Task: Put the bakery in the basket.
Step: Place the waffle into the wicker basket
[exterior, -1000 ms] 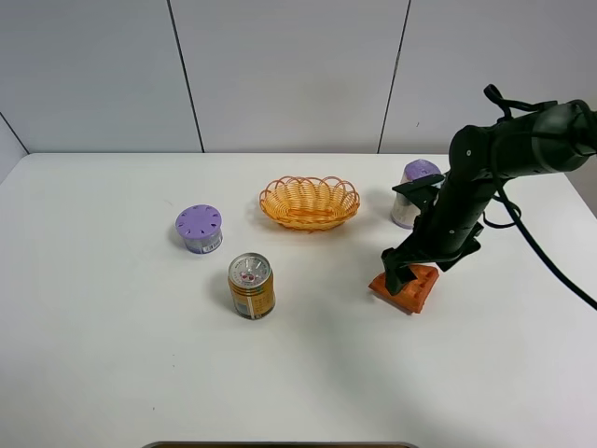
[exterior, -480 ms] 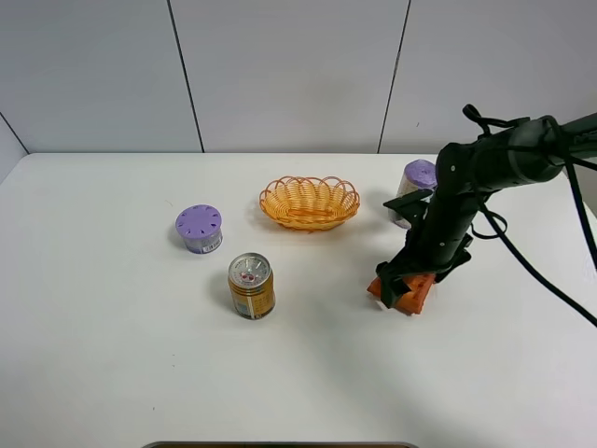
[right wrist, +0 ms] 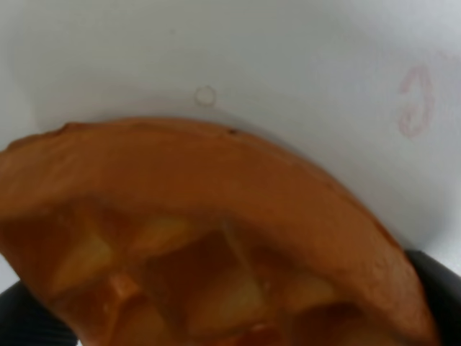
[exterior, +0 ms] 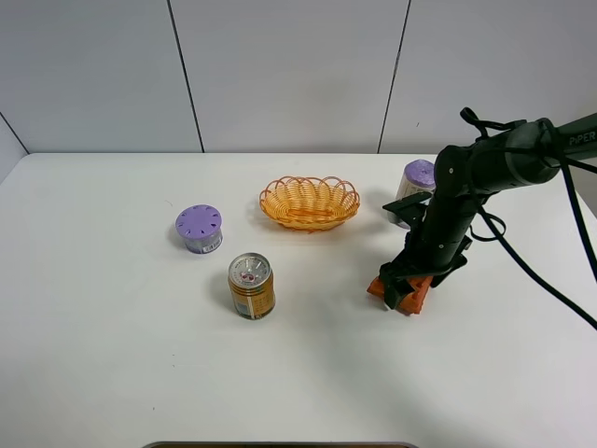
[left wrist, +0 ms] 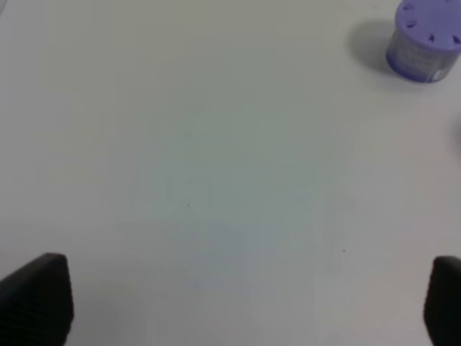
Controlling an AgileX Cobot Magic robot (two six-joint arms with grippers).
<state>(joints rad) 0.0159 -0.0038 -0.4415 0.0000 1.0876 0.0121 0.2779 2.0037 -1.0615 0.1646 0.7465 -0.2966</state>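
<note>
Basket (exterior: 310, 202) sits on white table (exterior: 112, 373) below grey wall panels (exterior: 280, 75).

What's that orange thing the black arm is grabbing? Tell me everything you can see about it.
It is a small waffle piece, orange-brown and wedge-shaped. The close view shows a curved smooth crust and glossy square pockets. It lies low over the white table, in front of and to the right of the woven basket. The right arm hides much of it from above, and that arm's jaws press its two sides. It still rests on the table and is not lifted yet.
</note>
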